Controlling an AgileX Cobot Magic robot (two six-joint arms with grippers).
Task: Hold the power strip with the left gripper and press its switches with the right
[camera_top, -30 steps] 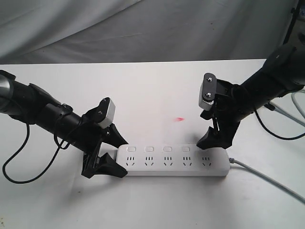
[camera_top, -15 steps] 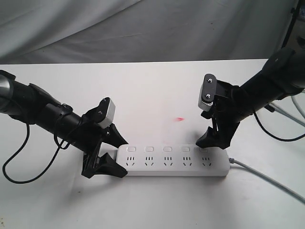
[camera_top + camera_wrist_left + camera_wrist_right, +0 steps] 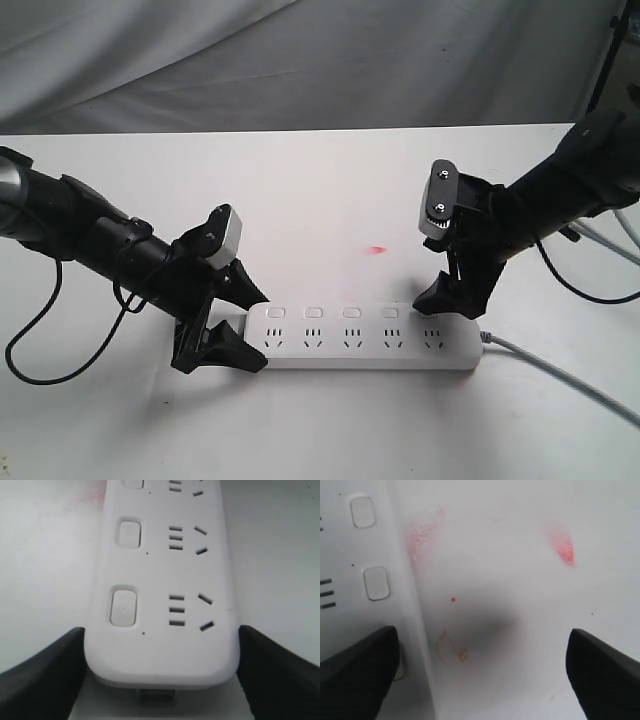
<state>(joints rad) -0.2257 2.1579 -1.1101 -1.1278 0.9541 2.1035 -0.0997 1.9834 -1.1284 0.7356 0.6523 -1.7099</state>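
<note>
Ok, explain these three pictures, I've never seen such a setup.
A robot with two black arms, each ending in a two-fingered clamp, the end effector. The wide picture comes from a camera off the arms; the close-ups from cameras on the wrists, looking out between the fingers. On the white table lies a white power strip with a grey cord, plus a small red mark. The left end effector grips the strip's free end, one finger on each side. The right end effector is open, holding nothing: one finger over the strip's cord end, the other over the table.
</note>
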